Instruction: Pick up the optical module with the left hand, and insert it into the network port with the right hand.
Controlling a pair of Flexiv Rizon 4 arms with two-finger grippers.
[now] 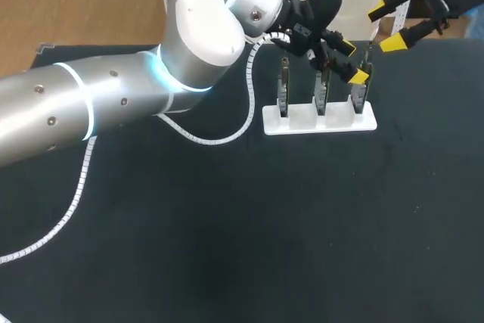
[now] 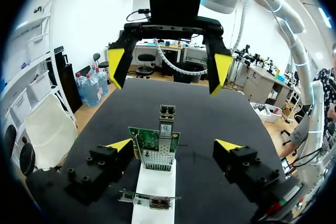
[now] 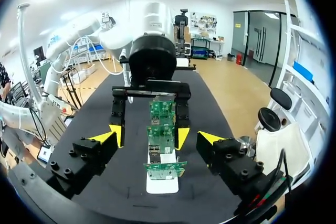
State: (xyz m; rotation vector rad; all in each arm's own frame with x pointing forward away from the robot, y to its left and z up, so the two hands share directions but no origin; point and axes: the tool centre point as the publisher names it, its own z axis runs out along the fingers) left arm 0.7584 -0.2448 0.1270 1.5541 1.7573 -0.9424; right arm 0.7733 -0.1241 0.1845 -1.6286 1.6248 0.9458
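- Over at the far right of the table, the optical module (image 2: pixel 167 115) looks to be the slim metal piece sticking up out of the port of the green board at the white rack's right end
- Left gripper (image 2: pixel 174 144) is spread wide and holds nothing, one finger either side of that board; close here and it could pinch the board, not the module
- Boards stand close together in the rack, so a clipped edge could tip one or shove the whole rack along
- Right gripper (image 2: pixel 168 69) is wide open too and empty, hanging just past the module and facing the left one; fingertips could clash if both come in
- Coiled cable (image 1: pixel 249 111) lies near the rack's left end and could snag it
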